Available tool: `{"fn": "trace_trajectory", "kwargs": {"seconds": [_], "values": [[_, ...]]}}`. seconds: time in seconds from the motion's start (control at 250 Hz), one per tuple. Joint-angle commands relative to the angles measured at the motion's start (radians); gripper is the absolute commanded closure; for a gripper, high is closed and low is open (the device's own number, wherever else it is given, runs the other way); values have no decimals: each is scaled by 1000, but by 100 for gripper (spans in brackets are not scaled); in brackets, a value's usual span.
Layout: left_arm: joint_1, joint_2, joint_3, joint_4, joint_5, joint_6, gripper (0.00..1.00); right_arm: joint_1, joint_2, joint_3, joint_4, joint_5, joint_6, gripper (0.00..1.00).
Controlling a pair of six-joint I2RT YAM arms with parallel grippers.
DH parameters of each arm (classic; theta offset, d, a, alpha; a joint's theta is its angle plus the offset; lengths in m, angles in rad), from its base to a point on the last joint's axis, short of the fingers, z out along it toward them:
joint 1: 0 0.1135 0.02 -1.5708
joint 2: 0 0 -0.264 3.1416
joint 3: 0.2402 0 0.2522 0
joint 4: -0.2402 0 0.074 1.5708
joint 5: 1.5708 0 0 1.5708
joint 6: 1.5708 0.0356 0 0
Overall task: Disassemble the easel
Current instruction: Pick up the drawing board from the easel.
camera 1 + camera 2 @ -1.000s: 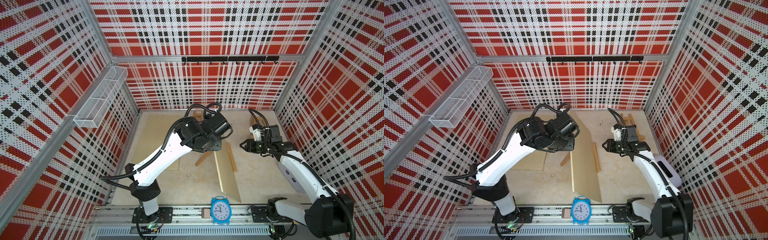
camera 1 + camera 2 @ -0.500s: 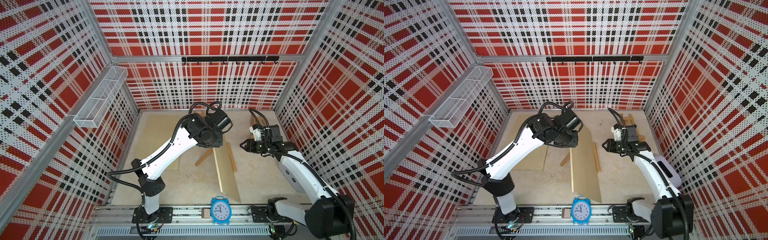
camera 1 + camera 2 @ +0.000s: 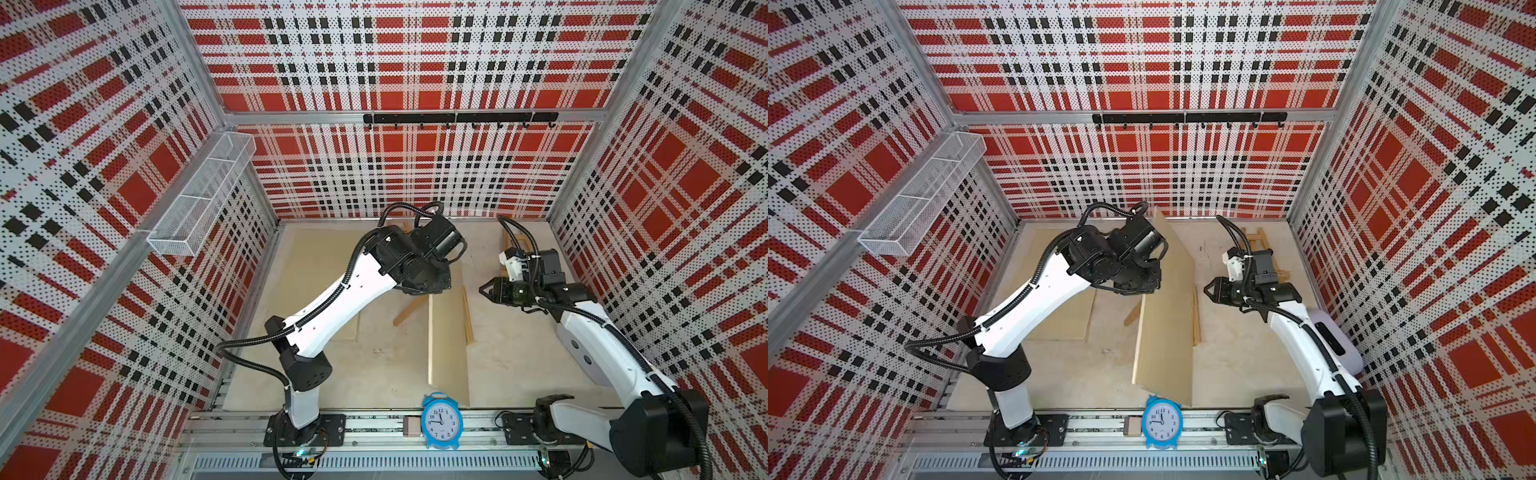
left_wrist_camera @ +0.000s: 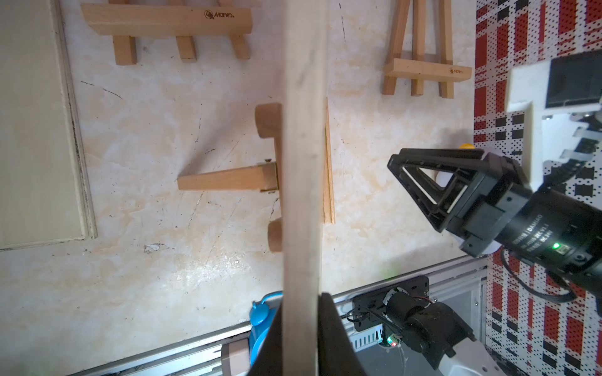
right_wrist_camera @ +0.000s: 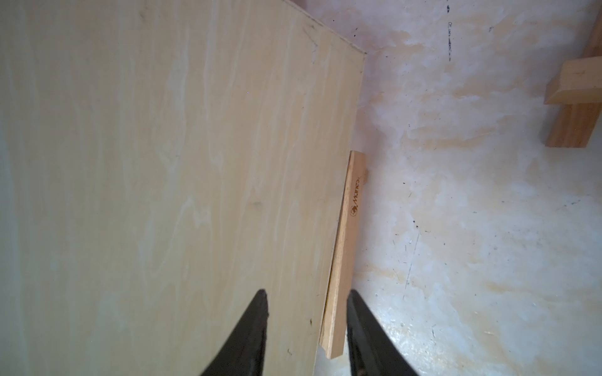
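**Board pinched on edge, easel left unguarded**

At the left, a spare panel (image 4: 35, 123) lies flat on the counter (image 3: 374, 365), out of the way. Mid-counter stands the easel (image 4: 260, 177). Its back leg (image 3: 409, 311) is splayed to the left, and the board (image 3: 1163, 332) stands upright on edge against it, running from far to near. The left tool (image 4: 301, 306) is clenched on the board's upper edge; in the left wrist view we see a dark finger (image 4: 332, 335) against each face. To the right, the right tool (image 5: 306, 294) hangs released and empty. It is near the board's right face but apart from it, and it points toward the ledge (image 5: 345, 254). A second easel (image 4: 166, 22) lies at the far side and a smaller easel (image 4: 423, 71) lies far right.

We judge the danger to be in the lift. Nothing steadies the easel, so if the board rises tilted, its lower edge may catch the ledge and drag or topple the light frame. A narrow pinch on so wide a panel may also let it swing, toward the right tool or the blue clock (image 3: 441, 420) at the near edge. We cannot tell whether the board sits on the ledge or hangs clear of it.

The easel is pale, smooth wood with rounded feet (image 4: 268, 120), a small brass hinge (image 4: 268, 190) on the leg and a burnt-in maker's mark (image 5: 355, 201) on the ledge. The board is blond plywood, faintly streaked and lightly scuffed.
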State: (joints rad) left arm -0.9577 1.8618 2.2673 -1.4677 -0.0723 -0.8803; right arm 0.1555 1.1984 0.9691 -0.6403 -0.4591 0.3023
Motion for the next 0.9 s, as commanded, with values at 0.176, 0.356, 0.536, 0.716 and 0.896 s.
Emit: {"fn": "trace_trajectory", "kwargs": {"seconds": [0.176, 0.356, 0.536, 0.716, 0.896], "values": [[7, -8, 51, -26, -23, 40, 100, -5, -19, 28, 39, -39, 4, 58], [16, -81, 49, 70, -36, 61, 100, -7, -39, 25, 46, -57, 21, 59], [17, -134, 120, 112, -29, 97, 100, -7, -76, 23, 62, -105, 42, 59], [33, -231, 113, 192, 24, 119, 100, -7, -125, 60, 44, -140, 37, 59], [35, -333, 117, 214, 3, 131, 100, -8, -155, 85, 45, -235, 39, 60]]}}
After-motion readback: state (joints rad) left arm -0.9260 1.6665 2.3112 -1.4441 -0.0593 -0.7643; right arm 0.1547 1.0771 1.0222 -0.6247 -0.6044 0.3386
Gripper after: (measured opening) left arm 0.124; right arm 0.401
